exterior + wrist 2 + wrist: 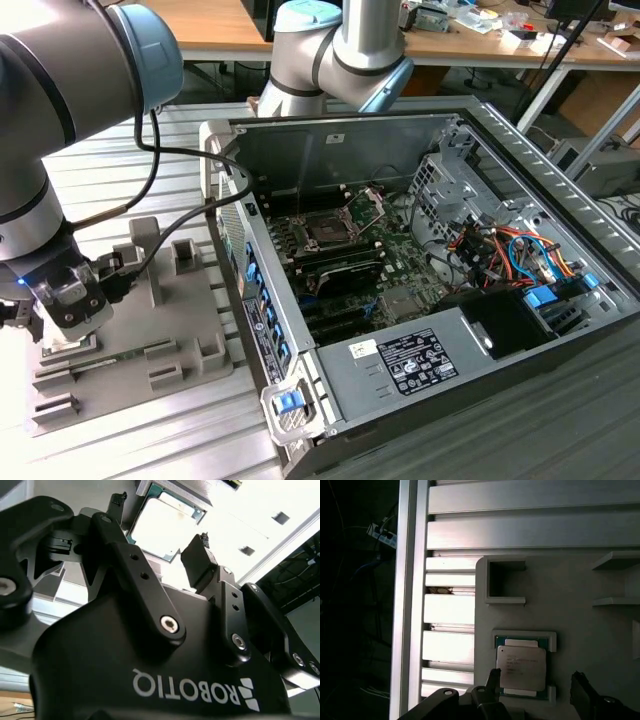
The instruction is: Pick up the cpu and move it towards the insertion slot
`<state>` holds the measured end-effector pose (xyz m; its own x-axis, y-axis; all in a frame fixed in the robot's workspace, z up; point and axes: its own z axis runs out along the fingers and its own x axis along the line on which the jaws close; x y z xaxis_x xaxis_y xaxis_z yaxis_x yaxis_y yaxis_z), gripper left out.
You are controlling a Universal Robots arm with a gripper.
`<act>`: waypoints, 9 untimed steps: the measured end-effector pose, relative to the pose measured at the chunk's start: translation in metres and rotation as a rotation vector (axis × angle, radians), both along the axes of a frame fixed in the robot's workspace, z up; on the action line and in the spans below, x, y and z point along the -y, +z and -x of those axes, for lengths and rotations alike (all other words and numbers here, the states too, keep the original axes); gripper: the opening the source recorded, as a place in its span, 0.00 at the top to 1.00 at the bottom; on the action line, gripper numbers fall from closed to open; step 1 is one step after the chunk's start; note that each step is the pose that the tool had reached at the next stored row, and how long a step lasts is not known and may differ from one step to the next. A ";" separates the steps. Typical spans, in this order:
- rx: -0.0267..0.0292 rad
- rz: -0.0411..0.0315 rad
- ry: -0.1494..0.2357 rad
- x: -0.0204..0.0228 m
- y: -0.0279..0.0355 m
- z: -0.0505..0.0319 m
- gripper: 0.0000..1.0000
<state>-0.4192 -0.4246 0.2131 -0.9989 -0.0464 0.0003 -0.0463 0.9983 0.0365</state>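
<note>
Item: cpu (522, 667), a flat square chip with a pale metal top. Location: seated in a shallow, corner-framed pocket of the grey fixture plate (185, 310), which lies on the ribbed metal tabletop (180, 430) at the lower left of the exterior view. Attending tool: pincer (535, 677), seen in the first wrist view poised directly over the chip. Condition of tool: spread wide and holding nothing. The fingers (493, 677) stand one to each side of the chip, one just beside its edge and the other clearly apart from it. No contact is visible in either wrist view. Destination: insertion slot (325, 230), a dark square socket on the green board inside the open computer case (300, 155), near the middle of the exterior view and well apart from the fixture plate. Its hinged load plate (367, 205) stands raised, so the socket appears ready to receive. Status, as judged: the arm has been brought to the chip and the pincer aligned. The grasp, the lift and the whole carry across to the case are outstanding. The task stands at its opening stage.
</note>
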 end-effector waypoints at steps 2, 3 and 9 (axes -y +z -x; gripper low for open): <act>-0.0002 -0.0004 0.009 -0.0001 -0.0015 0.0004 0.34; -0.0001 -0.0006 0.015 -0.0001 -0.0023 0.0004 0.34; -0.0002 -0.0020 0.043 -0.0031 -0.0068 0.0010 0.34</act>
<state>-0.4201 -0.4215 0.2063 -0.9960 -0.0892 0.0004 -0.0891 0.9953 0.0386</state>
